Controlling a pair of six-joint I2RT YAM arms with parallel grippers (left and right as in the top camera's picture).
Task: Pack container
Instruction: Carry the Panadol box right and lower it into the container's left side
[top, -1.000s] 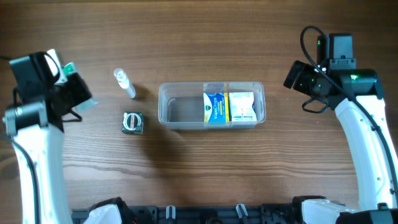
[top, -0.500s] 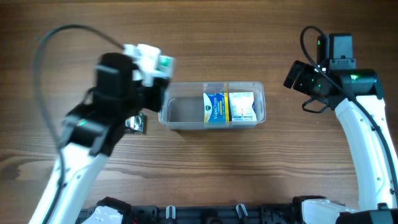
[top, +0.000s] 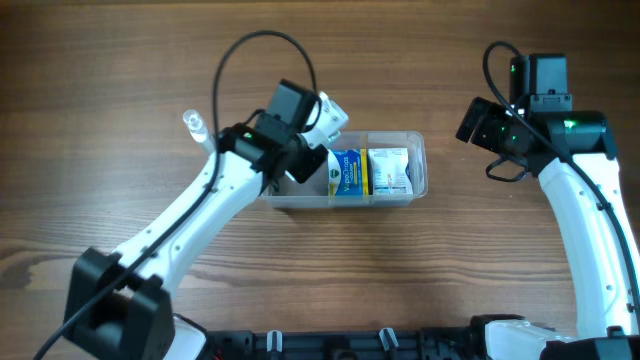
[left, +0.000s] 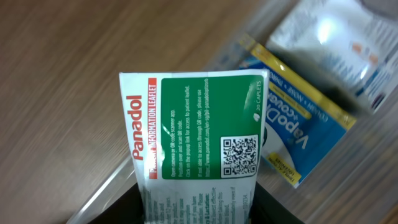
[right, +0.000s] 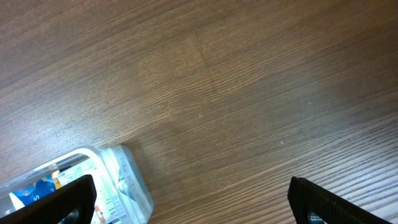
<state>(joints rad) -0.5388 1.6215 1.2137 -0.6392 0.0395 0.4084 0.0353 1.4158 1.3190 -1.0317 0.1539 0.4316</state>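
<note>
The container (top: 421, 160), a clear tub, lies mid-table with a blue VapoDrops box (top: 345, 174) and a white box (top: 390, 172) standing in its right half. My left gripper (top: 312, 132) hangs over the container's left half, shut on a white and green Panadol box (top: 331, 114). In the left wrist view the Panadol box (left: 196, 130) fills the space between the jaws of the left gripper (left: 199, 210), with the VapoDrops box (left: 305, 130) just behind it. My right gripper (top: 478, 122) stands open to the right of the container, holding nothing.
A small clear bottle (top: 193, 124) lies on the wood to the left of the container, beside my left arm. The right wrist view shows the container's corner (right: 127, 180) at lower left and bare wood between the right gripper (right: 199, 208) fingers.
My left arm has swung from the far left edge across to the container, carrying the Panadol box. It now covers the small dark object left of the tub. The right arm has not moved.
</note>
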